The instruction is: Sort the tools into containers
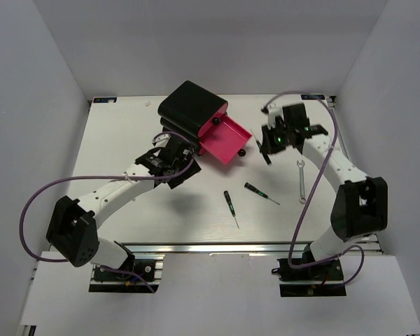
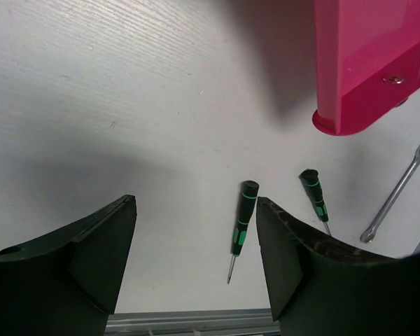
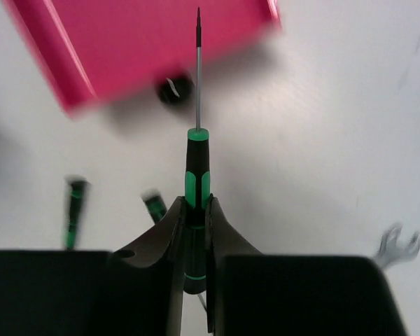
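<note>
Right gripper [image 3: 194, 210] pinched tight on held screwdriver [image 3: 197, 164], tip toward blurred pink drawer [image 3: 147, 49]; left gripper [image 2: 196, 203] spread wide, empty, above table [image 2: 91, 84]; black casing [image 1: 189, 105] at far side, its lower front hidden by left arm; wrench [image 1: 302, 180] beside right arm; left loose screwdriver [image 1: 230, 205] and right loose screwdriver [image 1: 260, 193] mid-table, apart.

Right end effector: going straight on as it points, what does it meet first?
The screwdriver it holds likely reaches the open pink drawer first, beside the black knob; depth unclear.
</note>
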Motion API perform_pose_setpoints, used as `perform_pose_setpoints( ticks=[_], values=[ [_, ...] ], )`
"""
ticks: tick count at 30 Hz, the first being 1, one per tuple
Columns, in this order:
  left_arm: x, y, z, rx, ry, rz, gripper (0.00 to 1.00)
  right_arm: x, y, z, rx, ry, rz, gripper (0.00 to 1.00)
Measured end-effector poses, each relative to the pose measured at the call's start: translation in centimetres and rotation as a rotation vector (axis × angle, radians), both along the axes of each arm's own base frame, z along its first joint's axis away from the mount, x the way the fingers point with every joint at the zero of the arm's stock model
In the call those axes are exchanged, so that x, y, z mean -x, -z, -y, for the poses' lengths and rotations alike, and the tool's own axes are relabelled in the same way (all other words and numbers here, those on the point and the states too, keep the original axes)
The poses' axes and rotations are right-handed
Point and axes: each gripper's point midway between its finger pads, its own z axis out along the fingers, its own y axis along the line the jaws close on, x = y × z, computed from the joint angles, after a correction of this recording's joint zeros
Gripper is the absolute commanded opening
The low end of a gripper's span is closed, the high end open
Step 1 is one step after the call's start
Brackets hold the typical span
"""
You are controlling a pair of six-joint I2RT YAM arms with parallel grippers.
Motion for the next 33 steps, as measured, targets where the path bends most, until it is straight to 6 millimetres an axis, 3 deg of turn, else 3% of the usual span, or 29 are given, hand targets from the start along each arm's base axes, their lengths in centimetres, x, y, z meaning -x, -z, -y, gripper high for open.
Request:
perform_pose_setpoints(
  ticks=[3,5,7,12,15,16,19,25,30,33],
  values=[
    [0.0,0.6,0.2,-0.007,-0.006,-0.014,0.78,-3.9,-5.8,-4.6,-0.113,-0.041,0.105,0.0],
    [0.1,0.8,0.4,-0.009,-0.002,-0.016,0.78,-5.6,-7.6,-7.4,-0.192,-0.048,0.112,0.0],
    [0.3,0.7,0.7,-0.009,0.003,-0.013,0.78,-6.2,-7.2,-9.7,-0.253,-0.03,0.059,0.0],
    [0.7,0.6,1.3,-0.019,0.015,0.003,0.79,-6.1,-1.2,-12.5,-0.293,0.094,-0.165,0.0],
    [0.8,0.2,2.0,-0.02,0.029,0.027,0.79,-5.9,0.8,-13.3,-0.305,0.151,-0.24,0.02],
    [0.7,0.0,2.4,-0.017,0.035,0.039,0.79,-6.0,1.2,-13.5,-0.31,0.164,-0.255,0.18],
    [0.7,-0.8,3.5,-0.002,0.052,0.066,0.79,-6.5,1.4,-14.1,-0.333,0.192,-0.276,0.35],
    [0.8,-0.8,7.8,-0.009,0.106,0.07,0.76,-7.4,0.1,-14.6,-0.369,0.185,-0.251,0.41],
    [2.0,2.2,11.1,-0.074,0.134,-0.01,0.66,-6.9,-1.5,-13.5,-0.366,0.144,-0.205,0.32],
    [3.2,4.6,12.1,-0.13,0.134,-0.076,0.63,-6.5,-4.5,-11.1,-0.377,0.088,-0.128,0.3]
  ],
)
